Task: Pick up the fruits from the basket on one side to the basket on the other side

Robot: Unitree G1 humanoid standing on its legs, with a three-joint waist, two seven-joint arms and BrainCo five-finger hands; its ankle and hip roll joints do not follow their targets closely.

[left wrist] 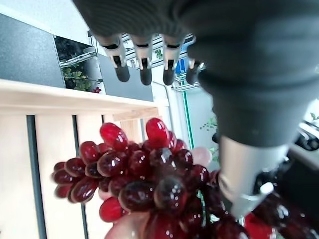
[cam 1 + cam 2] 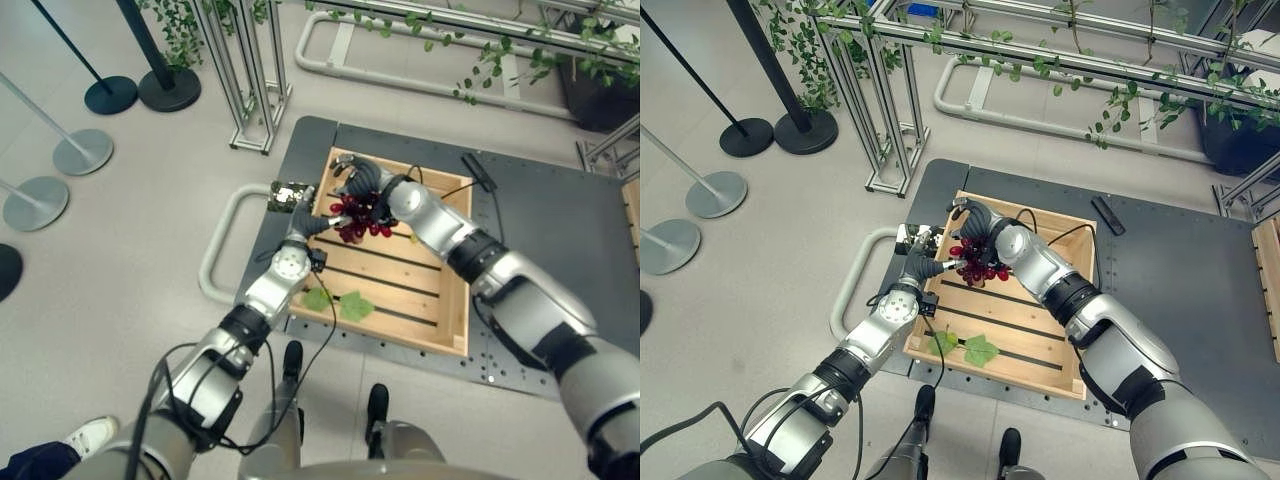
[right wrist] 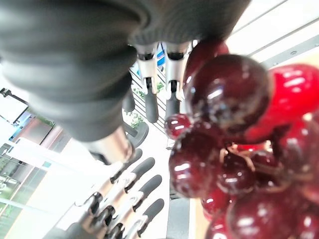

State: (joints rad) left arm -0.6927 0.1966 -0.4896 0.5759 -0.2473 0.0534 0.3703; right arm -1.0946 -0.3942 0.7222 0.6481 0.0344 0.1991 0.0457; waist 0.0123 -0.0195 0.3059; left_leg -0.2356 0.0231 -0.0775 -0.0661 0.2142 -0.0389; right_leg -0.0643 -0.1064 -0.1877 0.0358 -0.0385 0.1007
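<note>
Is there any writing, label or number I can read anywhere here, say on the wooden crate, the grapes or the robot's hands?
None can be read.
Wooden crate: bare slats, no print.
Red grapes: no sticker or tag.
Left hand and right hand, both at the grapes: no legible marking.
Small object at the crate's corner: any print is too small to read.

Grapes [image 1: 149, 184] cut off by edge; right hand [image 2: 362, 184] grip unclear

Round stanchion bases [image 2: 82, 150] stand on the floor beside a leafy metal frame [image 2: 885, 110].
</note>
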